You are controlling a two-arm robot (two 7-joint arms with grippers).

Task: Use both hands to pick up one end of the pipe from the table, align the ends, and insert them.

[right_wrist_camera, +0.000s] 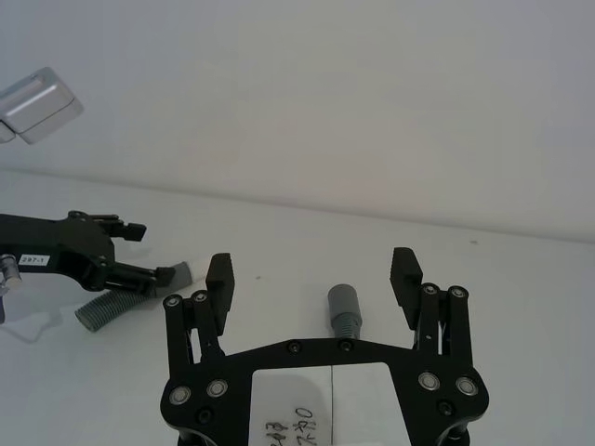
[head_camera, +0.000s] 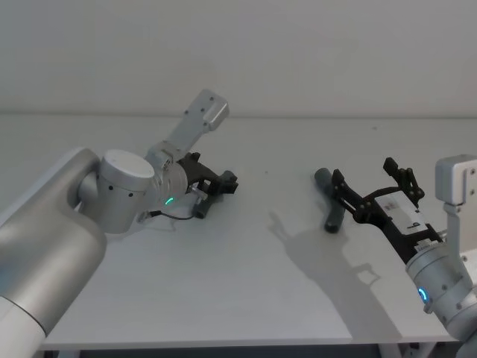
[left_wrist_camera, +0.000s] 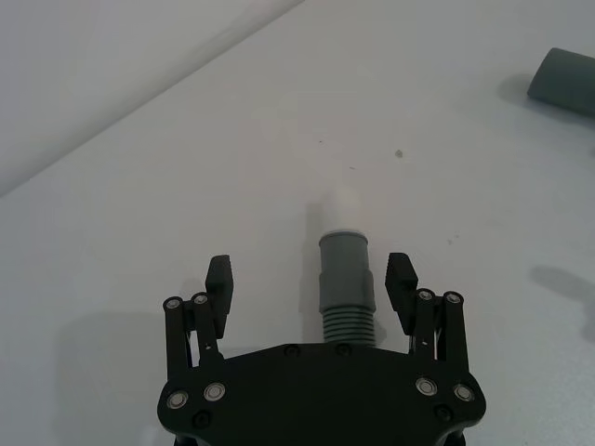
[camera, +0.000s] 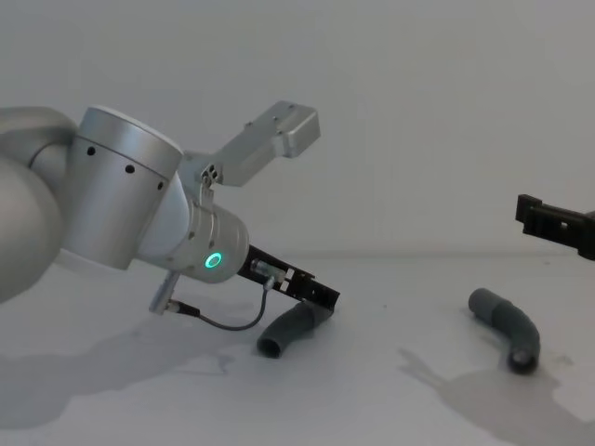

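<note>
Two dark grey pipe pieces lie apart on the white table (head_camera: 246, 291). My left gripper (left_wrist_camera: 310, 277) is open, low over the left piece (left_wrist_camera: 346, 283), its fingers either side of the ribbed part without touching. That piece's narrow cuff with a grey tip (left_wrist_camera: 345, 206) points away from the palm. From the chest view, the left gripper (camera: 314, 295) sits on top of this piece (camera: 284, 333). The right piece (head_camera: 329, 203) lies bent, with a wider cuff end (right_wrist_camera: 342, 303). My right gripper (head_camera: 365, 177) is open, hovering well above and to the right of it.
A pale grey wall (head_camera: 298, 52) runs behind the table's far edge. Bare table stretches between the two pieces and toward the front edge. The left arm's large silver wrist (camera: 139, 214) looms over the table's left side.
</note>
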